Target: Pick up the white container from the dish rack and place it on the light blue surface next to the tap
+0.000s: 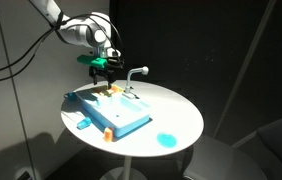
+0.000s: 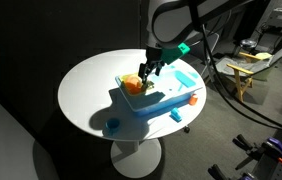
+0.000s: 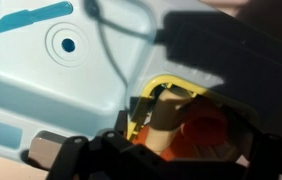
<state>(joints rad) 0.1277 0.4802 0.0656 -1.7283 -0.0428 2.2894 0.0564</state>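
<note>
The light blue surface [image 1: 131,118] [image 2: 166,103] lies in the middle of a round white table. The yellow dish rack [image 1: 112,92] [image 2: 132,86] sits at one end of it. The grey-white tap [image 1: 133,74] stands beside the rack. My gripper [image 1: 106,73] [image 2: 147,70] hangs just above the rack, and its fingers look apart. In the wrist view the rack's frame [image 3: 167,84] surrounds the pale white container [image 3: 153,128], with a dark finger partly covering it. The light blue surface [image 3: 51,90] fills the rest of that view.
A round bright blue disc [image 1: 166,139] [image 2: 113,126] lies on the white table [image 1: 181,105] [image 2: 86,80] near its edge. A small orange block [image 1: 109,133] [image 2: 194,100] and a small blue piece [image 1: 81,123] [image 2: 177,117] lie beside the unit. Dark curtains stand behind.
</note>
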